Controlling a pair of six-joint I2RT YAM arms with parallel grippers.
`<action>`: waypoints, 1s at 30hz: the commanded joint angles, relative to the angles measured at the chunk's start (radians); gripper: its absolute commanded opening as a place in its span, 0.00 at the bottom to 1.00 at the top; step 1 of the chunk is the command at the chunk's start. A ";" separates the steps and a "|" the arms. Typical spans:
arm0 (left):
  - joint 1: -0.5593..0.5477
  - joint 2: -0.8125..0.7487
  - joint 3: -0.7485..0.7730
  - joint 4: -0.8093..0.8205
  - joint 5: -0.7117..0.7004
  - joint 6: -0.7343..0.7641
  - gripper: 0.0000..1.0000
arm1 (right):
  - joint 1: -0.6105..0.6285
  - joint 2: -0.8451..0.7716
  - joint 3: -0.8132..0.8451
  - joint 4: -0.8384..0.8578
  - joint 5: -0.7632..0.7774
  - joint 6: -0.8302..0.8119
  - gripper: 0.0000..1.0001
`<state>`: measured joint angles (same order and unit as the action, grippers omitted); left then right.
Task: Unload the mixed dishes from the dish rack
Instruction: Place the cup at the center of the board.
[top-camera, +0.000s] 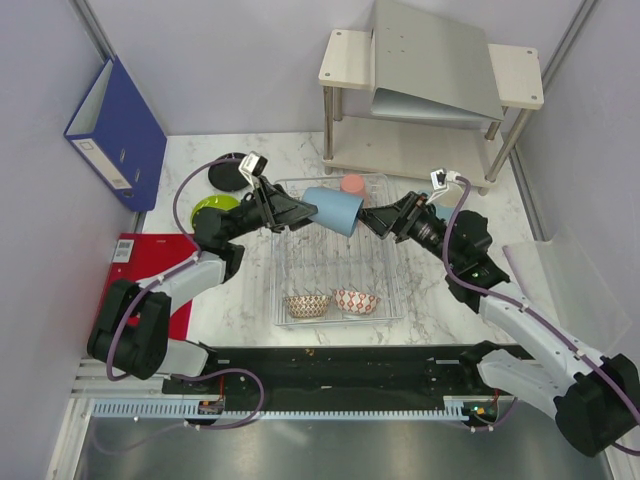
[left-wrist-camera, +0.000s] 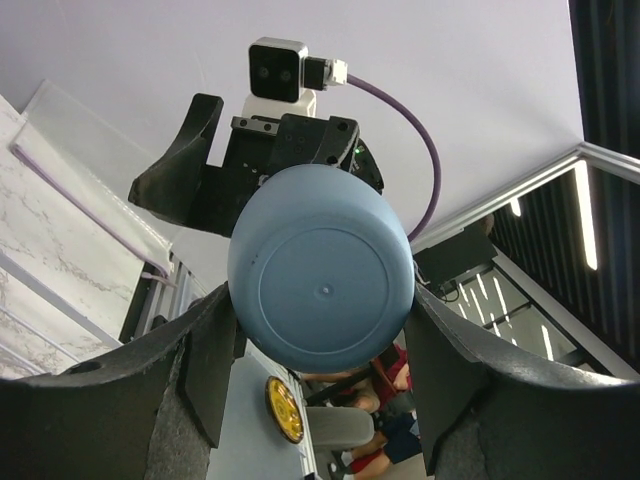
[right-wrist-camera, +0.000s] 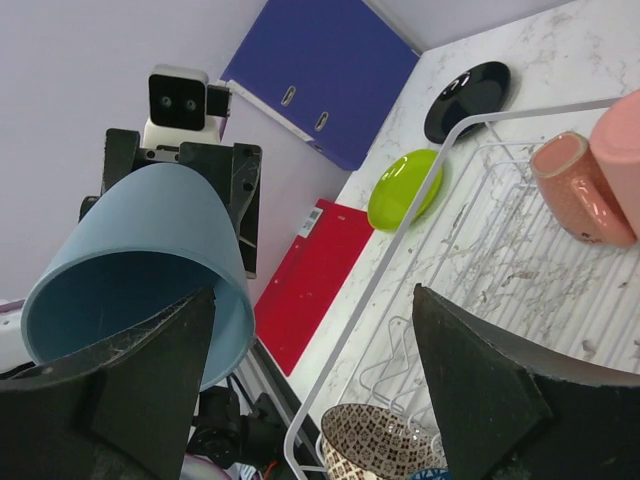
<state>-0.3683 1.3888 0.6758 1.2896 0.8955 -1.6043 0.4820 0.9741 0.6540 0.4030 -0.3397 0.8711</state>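
Observation:
A light-blue cup (top-camera: 332, 210) (left-wrist-camera: 320, 275) (right-wrist-camera: 150, 250) hangs on its side above the dish rack (top-camera: 330, 265) (right-wrist-camera: 400, 240). My left gripper (top-camera: 305, 210) (left-wrist-camera: 320, 310) is shut on the cup's base. My right gripper (top-camera: 368, 220) (right-wrist-camera: 312, 300) is open at the cup's mouth, with one finger in front of the opening. In the rack lie a brown-white bowl (top-camera: 307, 305) (right-wrist-camera: 385, 440), a red-white bowl (top-camera: 356, 301) and a salmon-pink mug (top-camera: 352, 184) (right-wrist-camera: 580, 190). A black plate (top-camera: 228, 174) (right-wrist-camera: 468, 100) and a lime-green plate (top-camera: 215, 208) (right-wrist-camera: 405, 188) rest on the table to the rack's left.
A blue binder (top-camera: 118, 130) leans on the left wall. A red flat board (top-camera: 150, 265) lies at the table's left edge. The beige two-tier shelf (top-camera: 430, 90) stands at the back right.

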 joint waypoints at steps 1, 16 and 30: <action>-0.015 0.007 0.001 0.077 0.017 -0.013 0.02 | 0.029 0.023 0.039 0.085 -0.028 0.009 0.86; -0.038 -0.025 0.008 -0.164 0.031 0.122 0.47 | 0.064 0.009 0.104 -0.152 0.120 -0.124 0.01; -0.024 -0.082 0.191 -1.397 -0.222 0.676 0.53 | 0.024 -0.008 0.330 -0.971 0.899 -0.276 0.00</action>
<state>-0.3977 1.2705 0.8772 0.1379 0.6807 -1.0431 0.5365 0.8654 0.8867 -0.2581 0.2829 0.6128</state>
